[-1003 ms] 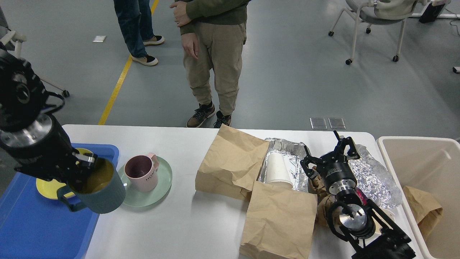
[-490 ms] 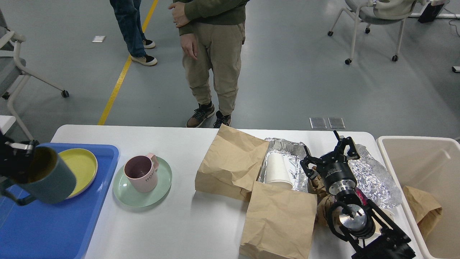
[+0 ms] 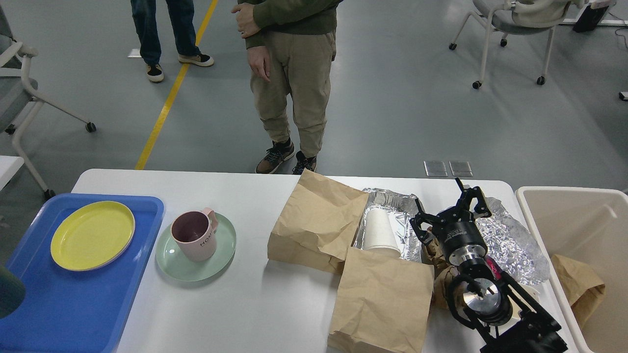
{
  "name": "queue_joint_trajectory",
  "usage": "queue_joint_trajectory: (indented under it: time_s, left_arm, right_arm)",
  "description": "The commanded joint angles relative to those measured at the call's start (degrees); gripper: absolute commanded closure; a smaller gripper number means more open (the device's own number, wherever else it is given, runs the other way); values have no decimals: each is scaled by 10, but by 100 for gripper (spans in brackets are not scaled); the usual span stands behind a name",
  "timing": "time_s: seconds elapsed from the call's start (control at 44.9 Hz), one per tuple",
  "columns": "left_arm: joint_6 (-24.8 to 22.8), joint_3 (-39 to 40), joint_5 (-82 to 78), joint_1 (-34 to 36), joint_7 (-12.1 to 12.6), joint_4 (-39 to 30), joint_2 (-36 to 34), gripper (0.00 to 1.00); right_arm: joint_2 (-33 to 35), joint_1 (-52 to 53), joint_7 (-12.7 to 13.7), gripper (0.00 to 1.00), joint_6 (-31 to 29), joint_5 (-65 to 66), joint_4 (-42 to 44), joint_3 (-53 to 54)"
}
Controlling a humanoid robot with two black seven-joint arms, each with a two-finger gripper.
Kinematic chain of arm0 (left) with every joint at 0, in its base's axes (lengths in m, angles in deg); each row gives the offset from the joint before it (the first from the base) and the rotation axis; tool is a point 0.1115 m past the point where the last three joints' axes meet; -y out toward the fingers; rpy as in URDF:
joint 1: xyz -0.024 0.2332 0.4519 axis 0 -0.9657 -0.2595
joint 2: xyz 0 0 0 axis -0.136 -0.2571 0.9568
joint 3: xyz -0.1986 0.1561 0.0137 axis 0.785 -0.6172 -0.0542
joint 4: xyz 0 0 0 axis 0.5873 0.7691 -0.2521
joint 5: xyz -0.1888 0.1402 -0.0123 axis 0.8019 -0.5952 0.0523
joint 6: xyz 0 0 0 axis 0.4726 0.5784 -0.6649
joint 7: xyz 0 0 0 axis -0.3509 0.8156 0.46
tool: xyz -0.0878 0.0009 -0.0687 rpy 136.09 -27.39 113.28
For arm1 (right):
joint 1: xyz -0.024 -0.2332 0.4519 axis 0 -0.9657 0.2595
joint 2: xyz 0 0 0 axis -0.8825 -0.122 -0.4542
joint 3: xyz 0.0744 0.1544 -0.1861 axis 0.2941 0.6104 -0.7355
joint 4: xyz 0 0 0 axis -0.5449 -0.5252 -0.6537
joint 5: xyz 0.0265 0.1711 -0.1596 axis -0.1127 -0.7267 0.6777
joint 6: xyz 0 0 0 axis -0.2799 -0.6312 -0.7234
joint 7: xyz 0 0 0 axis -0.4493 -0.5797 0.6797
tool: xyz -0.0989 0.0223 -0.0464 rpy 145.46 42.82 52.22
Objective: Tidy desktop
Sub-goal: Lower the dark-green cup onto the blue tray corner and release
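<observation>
- Desktop [image 3: 245, 304]: white, matte, rounded corners, cluttered with 2 brown paper bags [image 3: 319, 223].
- Right gripper [image 3: 454, 203]: fingers spread apart, holding nothing.
- Left gripper: out of view.

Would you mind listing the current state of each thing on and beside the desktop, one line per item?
desktop: cluttered.
blue tray: holds the yellow plate.
yellow plate: flat, empty.
pink mug: upright on the green plate.
green plate: on the desktop.
paper bags: lying flat, crumpled.
white paper cup: on its side in the foil tray.
foil tray: crumpled.
beige bin: open, one brown bag inside.
right gripper: open.
</observation>
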Motion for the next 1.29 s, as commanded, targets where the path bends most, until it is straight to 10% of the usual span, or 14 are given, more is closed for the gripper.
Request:
queue_joint_trajectory:
  time_s: [0.0,0.357,0.891,1.27]
  left_arm:
    - [0,107,-2,-126,1,64,0,100]
    - [8,254,-10,-286,2,176,38,100]
    - [64,293,-8,-343,2,187,63,96]
    - [74,289,16,-343,1,188,62,24]
  right_arm:
    - [0,0,0,0,0,0,0,0]
    - [0,0,0,0,0,0,0,0]
    - [0,0,0,0,0,0,0,0]
    - [0,0,0,0,0,0,0,0]
